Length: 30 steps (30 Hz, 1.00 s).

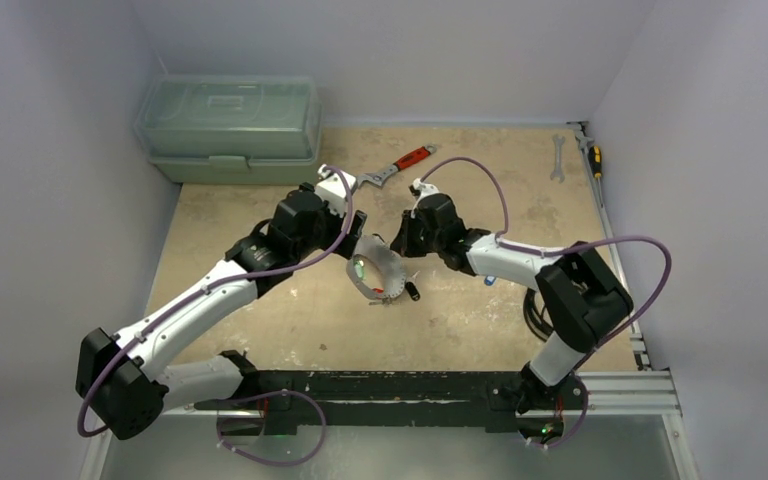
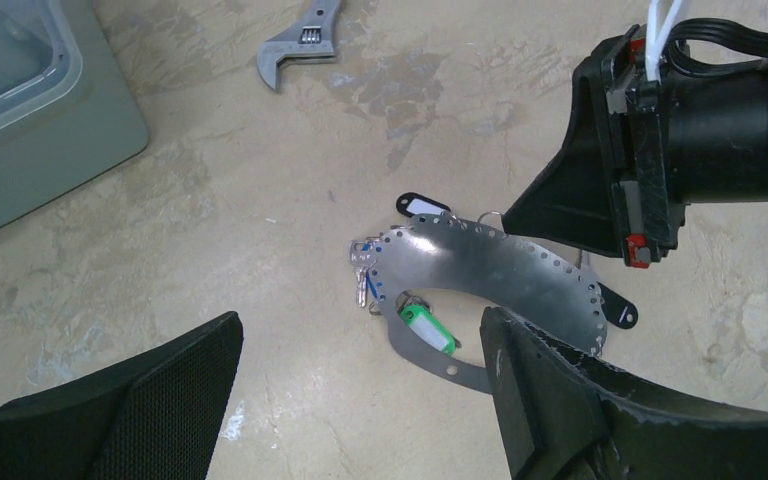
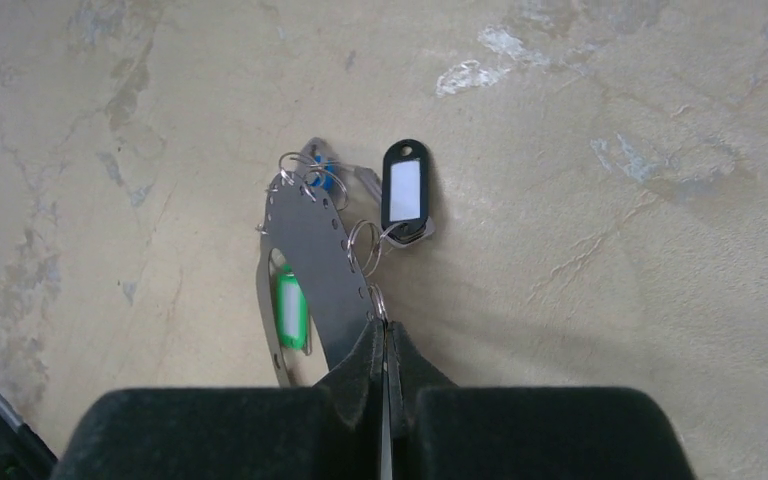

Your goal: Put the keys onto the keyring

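The keyring (image 1: 378, 268) is a wide silvery metal band with holes along its edge, lying mid-table and tilted up at its right side. It also shows in the left wrist view (image 2: 500, 262) and the right wrist view (image 3: 305, 240). Small keys hang from it on little rings: a green-tagged one (image 2: 427, 327) inside the loop, a blue one (image 2: 365, 268) and two black-tagged ones (image 2: 422, 206). My right gripper (image 3: 385, 330) is shut on a small ring at the band's edge. My left gripper (image 2: 360, 400) is open and empty, well above the table at the band's back left.
A grey-green toolbox (image 1: 228, 125) stands at the back left. A red-handled wrench (image 1: 400, 165) lies just behind the grippers, its head in the left wrist view (image 2: 300, 45). A silver spanner (image 1: 558, 155) and a screwdriver (image 1: 594, 155) lie at the back right.
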Tool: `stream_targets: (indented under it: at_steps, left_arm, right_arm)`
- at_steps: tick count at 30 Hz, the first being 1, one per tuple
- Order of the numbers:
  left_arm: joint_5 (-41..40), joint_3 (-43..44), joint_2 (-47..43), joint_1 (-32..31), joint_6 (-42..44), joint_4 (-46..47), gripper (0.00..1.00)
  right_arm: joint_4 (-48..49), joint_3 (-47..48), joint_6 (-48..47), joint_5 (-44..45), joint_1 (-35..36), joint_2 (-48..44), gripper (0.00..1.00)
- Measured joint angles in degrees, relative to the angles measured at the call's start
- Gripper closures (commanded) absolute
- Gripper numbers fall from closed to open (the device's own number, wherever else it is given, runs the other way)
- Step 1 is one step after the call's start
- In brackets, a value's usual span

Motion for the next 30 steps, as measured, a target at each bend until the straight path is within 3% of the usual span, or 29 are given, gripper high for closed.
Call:
stream_targets:
  at_steps: [3, 7, 20, 28, 30]
  left_arm:
    - [0.9, 0.0, -0.7, 0.0, 0.0, 0.0, 0.12]
    - [2.5, 0.0, -2.5, 0.0, 0.2, 0.2, 0.23]
    - [8.6, -1.2, -7.3, 0.0, 1.6, 3.2, 0.26]
    - [17.2, -4.4, -9.7, 0.0, 4.1, 5.7, 0.27]
    - [20.1, -6.4, -12.0, 0.0, 5.3, 7.2, 0.33]
  right_arm:
    - [-0.3, -0.9, -2.6, 1.9, 1.7, -3.1, 1.00]
    - [0.1, -2.3, -6.1, 3.9, 3.8, -8.4, 1.00]
    - [1.2, -5.3, -18.9, 10.6, 11.5, -18.9, 1.00]
    - [2.9, -9.9, -26.1, 10.3, 13.6, -24.4, 1.00]
    - [3.1, -10.9, -27.8, 9.1, 13.6, -26.6, 1.00]
